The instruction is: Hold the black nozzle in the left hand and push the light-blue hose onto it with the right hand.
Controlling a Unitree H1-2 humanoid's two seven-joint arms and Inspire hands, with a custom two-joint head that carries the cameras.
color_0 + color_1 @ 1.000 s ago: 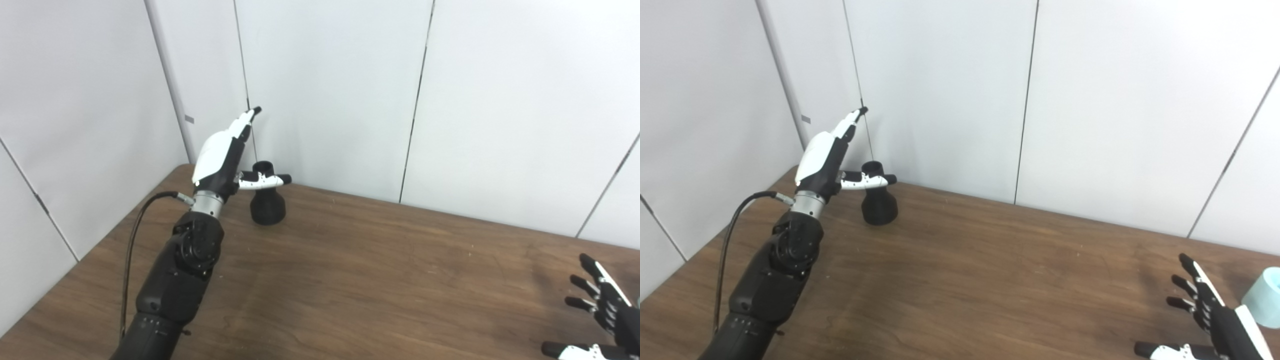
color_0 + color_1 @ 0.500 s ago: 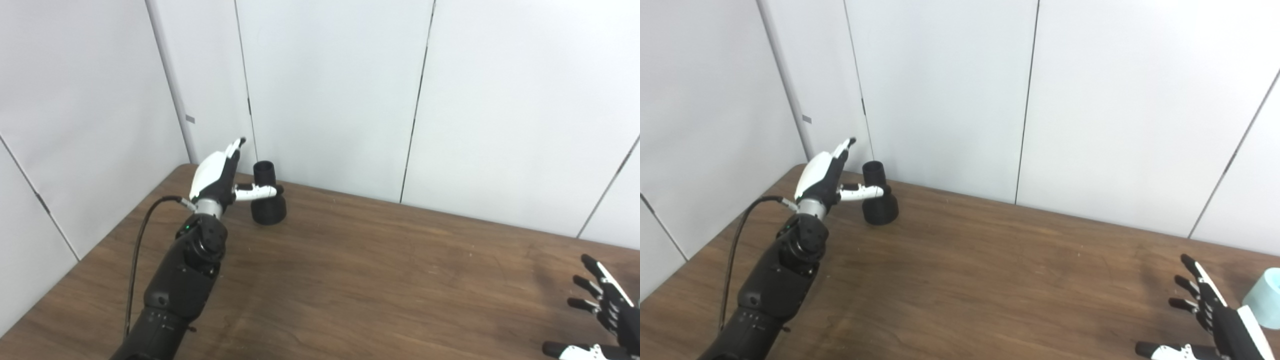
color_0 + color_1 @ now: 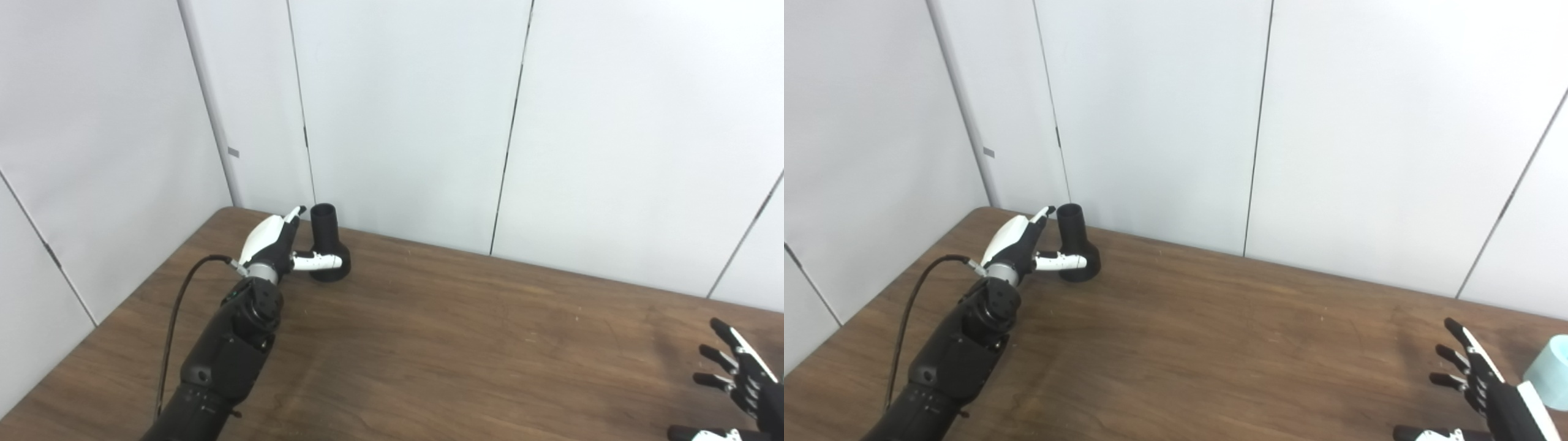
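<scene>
The black nozzle [image 3: 326, 244] stands upright on its wide base at the table's far left corner, narrow neck up. My left hand [image 3: 272, 242] is open just left of it, fingers stretched toward the neck and the thumb lying across the front of the base; I cannot tell if it touches. At the bottom right my right hand [image 3: 1488, 386] is open with fingers spread above the table. The light-blue hose [image 3: 1548, 370] shows only in the right eye view, cut by the right edge, just right of that hand.
The brown wooden table [image 3: 465, 343] runs to white wall panels [image 3: 404, 116] right behind the nozzle. A black cable [image 3: 177, 318] hangs from my left wrist along the forearm.
My left hand has dropped from well above the nozzle to beside it, near the table. The camera has tilted a little. The right hand has hardly moved.
</scene>
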